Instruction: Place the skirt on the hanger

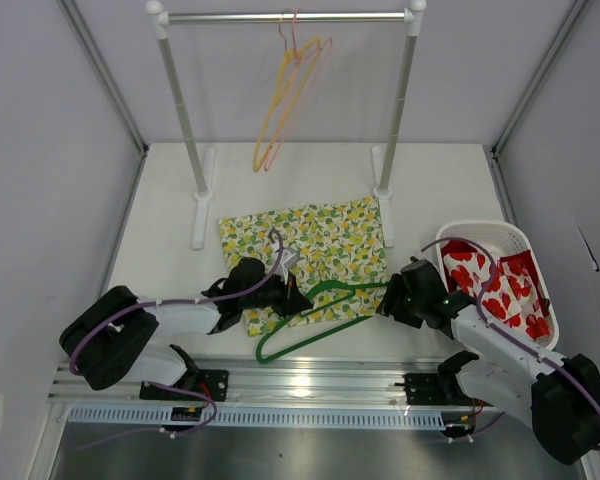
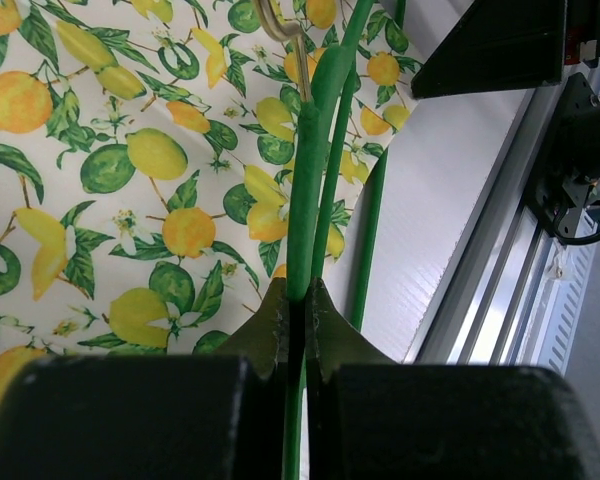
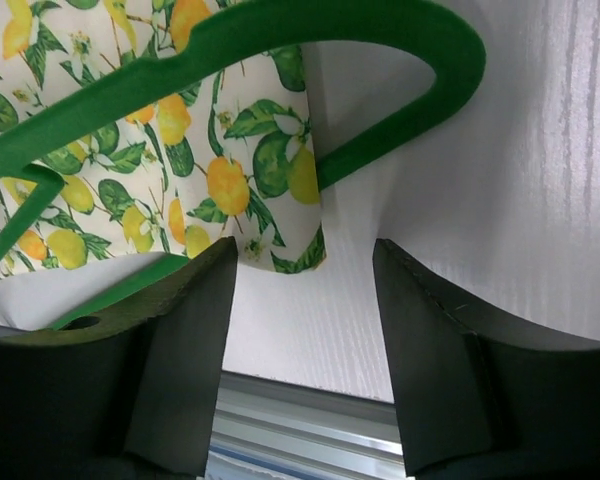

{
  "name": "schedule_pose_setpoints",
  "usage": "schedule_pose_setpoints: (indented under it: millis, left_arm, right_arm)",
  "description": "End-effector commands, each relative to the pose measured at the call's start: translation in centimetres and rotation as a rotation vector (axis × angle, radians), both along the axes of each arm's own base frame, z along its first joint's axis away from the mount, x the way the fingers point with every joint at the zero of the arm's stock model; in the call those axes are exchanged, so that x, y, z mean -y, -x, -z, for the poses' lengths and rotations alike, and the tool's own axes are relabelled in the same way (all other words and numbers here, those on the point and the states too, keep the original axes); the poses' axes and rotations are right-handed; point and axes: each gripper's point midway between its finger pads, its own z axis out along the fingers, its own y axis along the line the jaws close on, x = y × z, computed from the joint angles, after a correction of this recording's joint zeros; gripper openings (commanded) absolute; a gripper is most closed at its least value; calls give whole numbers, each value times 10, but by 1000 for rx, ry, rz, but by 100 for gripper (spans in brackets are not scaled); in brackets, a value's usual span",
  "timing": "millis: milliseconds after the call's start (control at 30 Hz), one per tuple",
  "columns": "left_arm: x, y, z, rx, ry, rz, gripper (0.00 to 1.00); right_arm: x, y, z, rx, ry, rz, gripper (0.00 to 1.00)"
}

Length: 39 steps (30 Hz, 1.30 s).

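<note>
**Hanger gripped on the left, skirt flat on the table**

The skirt (image 1: 305, 250), printed with lemons and limes, lies spread mid-table, just near of the clothes rail (image 1: 285, 17). The green hanger (image 1: 315, 320) lies across its near right part and runs out onto the bare table (image 1: 170, 220) toward the near edge. In the right wrist view the skirt's corner covers one bar of the hanger and passes under the other.

The left gripper (image 2: 296, 300) is clenched on the hanger's shoulder bar, to one side of its metal hook (image 2: 280, 25). The right gripper (image 3: 305, 270) is released, jaws apart with nothing between them, and the hanger's curved end sits just beyond the fingertips.

A pink hanger and a yellow hanger (image 1: 290, 100) dangle from the rail. At the right a white basket (image 1: 500, 235) holds a red-flowered cloth (image 1: 500, 285), with the right arm crossing in front of it. The left gripper hides the skirt's near left edge from above.
</note>
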Motion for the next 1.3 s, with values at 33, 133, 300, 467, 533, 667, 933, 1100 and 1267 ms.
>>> schedule_pose_setpoints:
  millis: [33, 133, 300, 467, 533, 667, 933, 1100, 1267]
  left_arm:
    - [-11, -11, 13, 41, -76, -22, 0]
    - [-11, -12, 12, 43, -72, -23, 0]
    - [-10, -14, 12, 42, -68, -25, 0]
    - [-12, -15, 13, 47, -73, -30, 0]
    - [-13, -16, 14, 50, -75, -33, 0]
    - [-13, -19, 13, 58, -75, -44, 0]
    - [-16, -22, 17, 65, -97, -54, 0]
    - [-17, -21, 18, 64, -97, -52, 0]
    - [-15, -23, 17, 67, -94, -51, 0]
  right_arm:
    - [-13, -19, -8, 69, -74, 51, 58]
    - [-10, -22, -10, 83, -66, 79, 48]
    - [-3, -31, -20, 114, -79, 121, 32]
    - [15, -37, -35, 130, -21, 137, 24]
    - [23, -43, -45, 143, -7, 147, 24]
    - [28, -51, -59, 156, -11, 147, 24]
    - [29, -68, -83, 177, -14, 144, 23]
    - [24, -58, -72, 141, -32, 109, 30]
    - [24, -40, -45, 104, -53, 118, 48]
